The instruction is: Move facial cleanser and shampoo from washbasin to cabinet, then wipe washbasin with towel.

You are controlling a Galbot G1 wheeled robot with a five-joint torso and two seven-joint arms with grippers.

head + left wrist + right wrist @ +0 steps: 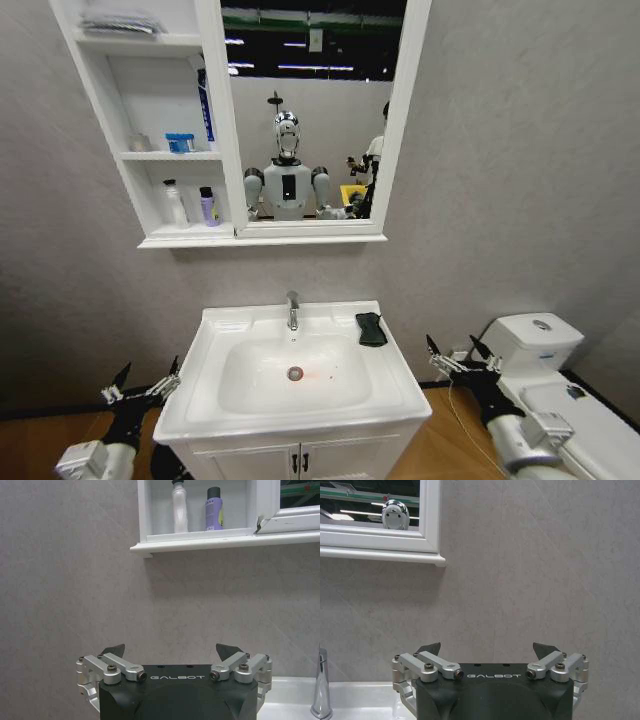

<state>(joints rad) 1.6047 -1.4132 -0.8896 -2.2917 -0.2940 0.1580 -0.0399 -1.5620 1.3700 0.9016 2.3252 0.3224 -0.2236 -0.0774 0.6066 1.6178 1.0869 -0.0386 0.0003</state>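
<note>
Two hands open: left hand (146, 385) | right hand (459, 356) | towel (371, 328) on washbasin (215, 402), nearer right hand.

Cut off at the six o'clock edge of the head view: the vanity doors (300, 462) and both forearms. Cropped at twelve o'clock: the cabinet (150, 120), its top shelf's contents too blurred to identify. Too small to read: labels on the two bottles (197, 507). Clipped at three o'clock: the toilet (560, 390).

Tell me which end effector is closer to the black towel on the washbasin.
Right. The right end effector hovers open just beyond the washbasin's right edge, near the towel; the left end effector, also open, hangs off the opposite side.
</note>
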